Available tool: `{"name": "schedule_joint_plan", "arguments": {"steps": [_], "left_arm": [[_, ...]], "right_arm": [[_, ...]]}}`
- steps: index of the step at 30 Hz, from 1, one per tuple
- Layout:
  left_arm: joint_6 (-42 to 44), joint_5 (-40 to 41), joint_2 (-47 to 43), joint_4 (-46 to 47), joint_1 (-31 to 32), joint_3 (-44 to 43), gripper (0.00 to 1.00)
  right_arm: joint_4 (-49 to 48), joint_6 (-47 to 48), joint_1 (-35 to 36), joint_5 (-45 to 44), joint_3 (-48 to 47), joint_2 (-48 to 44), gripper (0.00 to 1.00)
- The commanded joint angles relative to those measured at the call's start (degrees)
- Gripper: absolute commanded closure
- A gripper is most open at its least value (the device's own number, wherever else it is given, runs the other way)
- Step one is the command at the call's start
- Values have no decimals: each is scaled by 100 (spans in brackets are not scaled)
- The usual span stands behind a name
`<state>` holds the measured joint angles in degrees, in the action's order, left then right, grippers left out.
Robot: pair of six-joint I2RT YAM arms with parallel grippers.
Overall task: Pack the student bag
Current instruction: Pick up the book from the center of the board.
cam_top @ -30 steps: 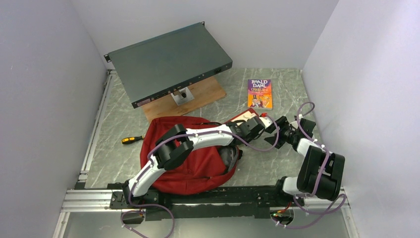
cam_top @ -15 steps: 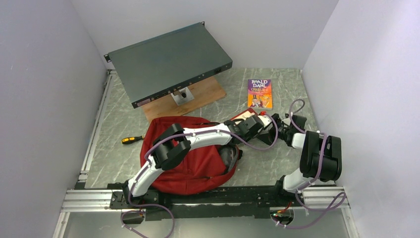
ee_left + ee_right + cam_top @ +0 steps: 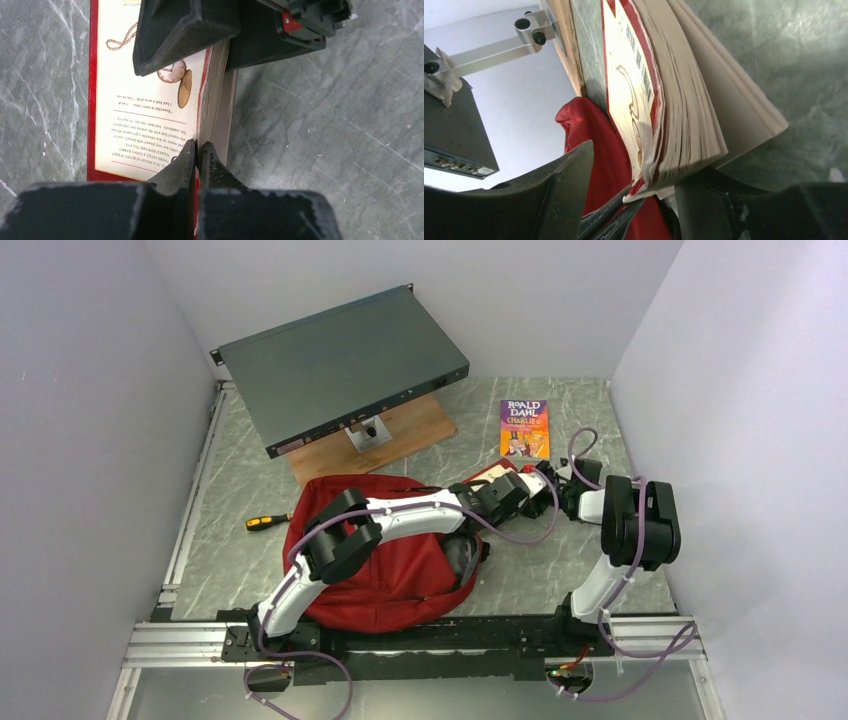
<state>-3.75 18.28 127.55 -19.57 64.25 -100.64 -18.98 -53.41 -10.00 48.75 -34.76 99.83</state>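
The bag (image 3: 400, 580) is lying on the table (image 3: 560, 570) near the arm bases, and the left arm is reaching over it toward the right. Just past the bag's right edge, the left gripper (image 3: 197, 150) is pinching the red cover edge of a book (image 3: 145, 100), with its fingertips pressed together on it. The book is resting tilted on the table, its pages fanning away from the cover. The right gripper (image 3: 634, 170) is meeting it from the right with its jaws spread wide. They are straddling the book's far end, one finger over the cover and one under the pages, and a gap is showing on the cover side. A second book (image 3: 525, 428) is lying flat farther back. A screwdriver (image 3: 268, 522) is lying left of the bag, and a rack unit (image 3: 340, 365) is standing behind it.
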Motion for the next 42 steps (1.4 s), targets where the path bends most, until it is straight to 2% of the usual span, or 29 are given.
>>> {"name": "schedule_joint_plan", "arguments": {"steps": [1, 4, 5, 9, 13, 17, 19, 22, 25, 29, 31, 33, 36, 39, 42], "left_arm": [[-64, -116, -444, 42, -26, 104, 100], [-69, -215, -474, -84, -26, -17, 100], [-100, -269, -476, -206, -26, -125, 97], [-283, -494, -739, -631, -26, -461, 67], [-464, -959, -1464, -663, -24, -327, 50], [-625, -1384, -2220, -684, -28, -80, 15], [-683, -1484, -2604, -671, -26, 130, 6], [-784, -1426, -3320, -577, -35, 632, 1], [-864, -1306, -4032, -502, -77, 1170, 0], [-1040, -1164, -5027, -508, -334, 1867, 0], [-1155, -1232, -5558, -486, -619, 2228, 0], [-1306, -1376, -6057, -466, -922, 2571, 0], [-1543, -1732, -6812, -259, -1385, 3171, 0], [-1922, -2256, -7520, 234, -1791, 3928, 0], [-2408, -2994, -7964, 1120, -2015, 4621, 0]], "right_arm": [[-383, 23, 41, -10, -290, 196, 45], [-449, 90, 75, -105, -320, 321, 62], [-470, 104, 77, -137, -314, 340, 67], [-85, 394, 61, -338, -375, 22, 100], [1418, 1113, 51, -1163, -659, -1000, 100], [2740, 1836, 50, -2043, -890, -2267, 100], [3037, 2115, 74, -2205, -947, -2882, 100], [3274, 2460, 294, -2398, -1065, -3844, 100], [3460, 2730, 684, -2417, -1383, -4378, 100], [3678, 2980, 1301, -2058, -1953, -4572, 100], [3588, 2838, 1506, -1386, -2072, -4527, 100], [3189, 2455, 1603, -495, -2005, -4485, 100], [2025, 1446, 1747, 657, -1607, -4526, 100], [930, 581, 1984, 1077, -1267, -4623, 100], [190, -93, 2213, 1036, -1024, -4727, 100]]}}
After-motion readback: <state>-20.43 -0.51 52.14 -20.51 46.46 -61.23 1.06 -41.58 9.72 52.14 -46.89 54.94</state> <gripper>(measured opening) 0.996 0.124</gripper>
